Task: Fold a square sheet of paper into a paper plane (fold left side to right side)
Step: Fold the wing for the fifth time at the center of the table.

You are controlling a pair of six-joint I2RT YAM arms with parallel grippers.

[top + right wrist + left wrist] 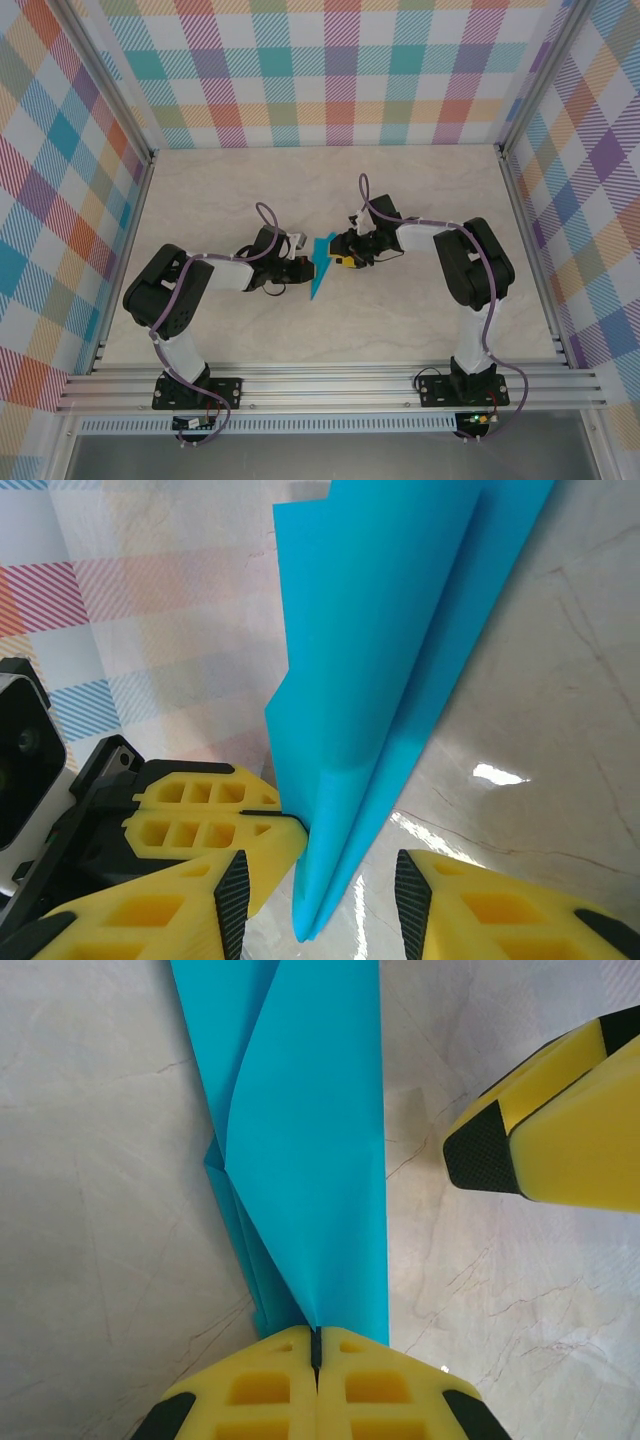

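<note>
Several creases done, judging by the stacked layers: no flat square left, just a narrow cyan paper plane (322, 266) with folds overlapping along one side. Probably late in the task. No spread wings visible, so likely a last fold or a pressing of creases to go; cannot tell more than that.

Sits between the two sets of fingers. Appears held on edge above the pale surface (220, 200) rather than lying flat.

Note left fingers (260, 1395) pressed together, clamped on the plane's edge right where the folds converge at the fingertips. Note right fingers (480, 910) apart, straddling the lower end of the folded paper with a gap on either side. No grip there.

Long axis, from above: crosswise to the line joining the two sets of fingers, tilted slightly. Narrow pointed end just past the left fingertips, toward the arm bases. Broad end on the far side, beside the right fingers.
</note>
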